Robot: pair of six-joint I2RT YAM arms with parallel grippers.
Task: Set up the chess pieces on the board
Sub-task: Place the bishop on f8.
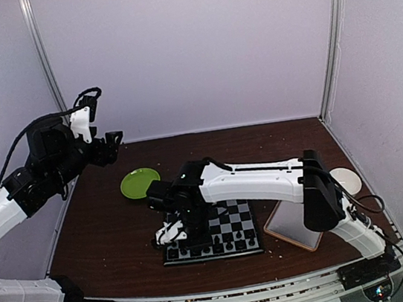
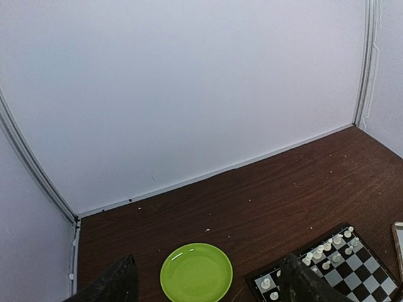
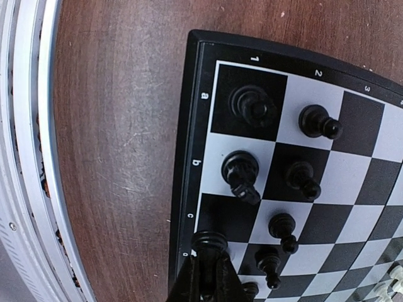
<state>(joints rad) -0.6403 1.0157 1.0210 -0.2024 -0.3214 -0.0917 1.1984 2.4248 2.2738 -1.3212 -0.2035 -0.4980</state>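
1. We judge the step in hand to be seating a black back-row man. The right gripper (image 3: 206, 261) is closed on a black piece (image 3: 210, 240), hanging over the board's (image 3: 189, 135) edge row beside the letter c.
2. Near that corner, 6 other black pieces (image 3: 252, 104) stand on their squares: 2 in the edge row at a and b, and 4 in the row behind. One of them leans a little.
3. The left gripper (image 2: 211, 286) is raised over the far left of the tabletop (image 2: 296, 189). Its fingers (image 2: 119, 282) are spread wide with nothing between them.
4. The board lies at the tabletop's near edge, about midway along it. White pieces (image 2: 327, 246) line its opposite side. A green plate (image 2: 196, 272) sits towards the far left, and a tray (image 1: 296, 226) lies just beside the board's right edge.
5. Next, we think, the piece must come straight down onto the middle of its square. It should be let go only once its base is flat, and the fingers lifted clear of the neighbour at b.
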